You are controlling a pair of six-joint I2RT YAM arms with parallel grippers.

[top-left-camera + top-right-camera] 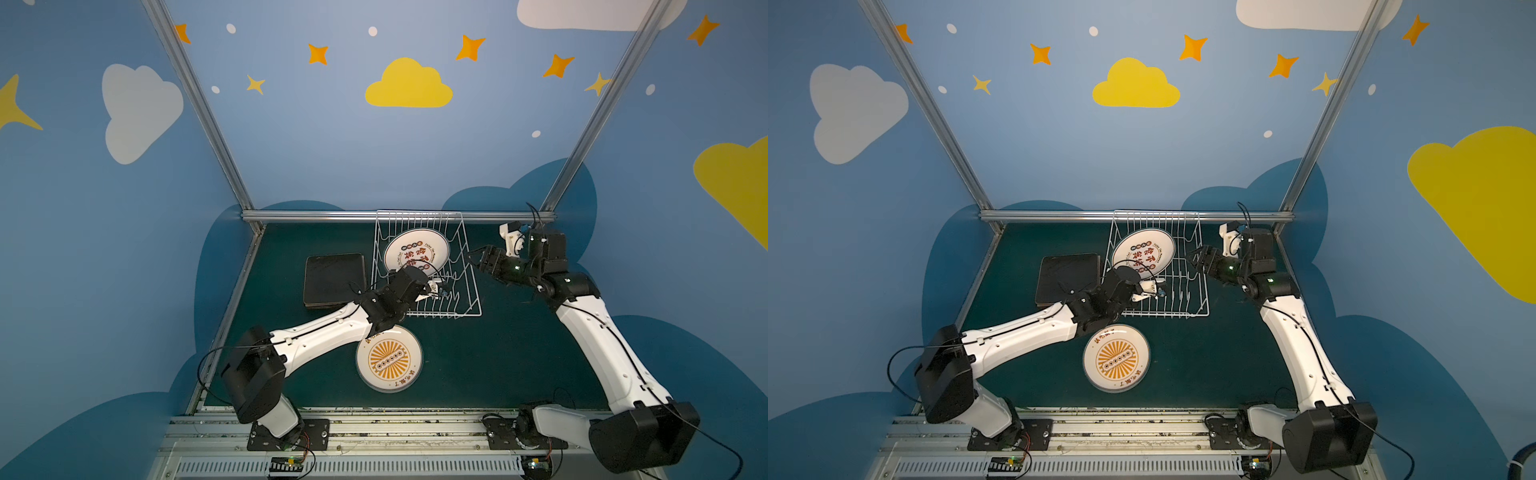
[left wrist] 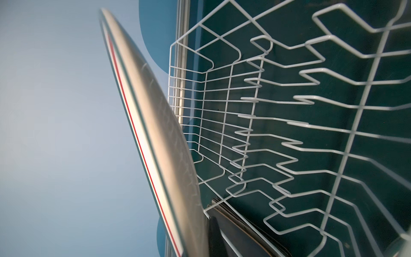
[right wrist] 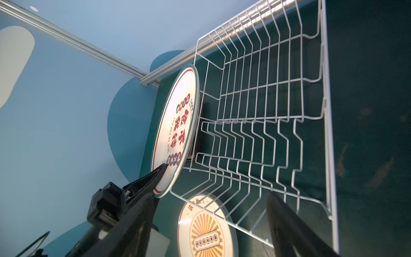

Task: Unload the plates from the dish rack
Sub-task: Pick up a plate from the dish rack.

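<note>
Far left on the dark green tabletop [image 1: 478, 365], a stack of black square plates [image 1: 334, 280] is seen lying flat, dark side up, just beside the left wall of the white wire dish rack [image 1: 466, 286]. Next along, the left gripper [image 3: 162, 173] is noted clamped on the near rim of a round white plate with a red-and-black printed centre [image 1: 417, 253]. One black finger is pressed on the printed face; the other is hidden behind it. That plate is held tilted at the rack's left rear, face turned up toward both top views. Whether its far edge rests on the wires cannot be told. From the left wrist camera the same plate [image 2: 155, 133] is seen edge-on, with rows of upright tines beside it. Nearer the robot, in front of the rack, a round white plate with an orange sunburst centre [image 1: 389, 359] is laid flat on the tabletop, partly covered by the left forearm. Layered rims are shown at its edge in the right wrist view. Rightmost, the right gripper [image 1: 473, 261] is held just outside the rack's right wall, jaws spread wide with nothing between them.
</note>
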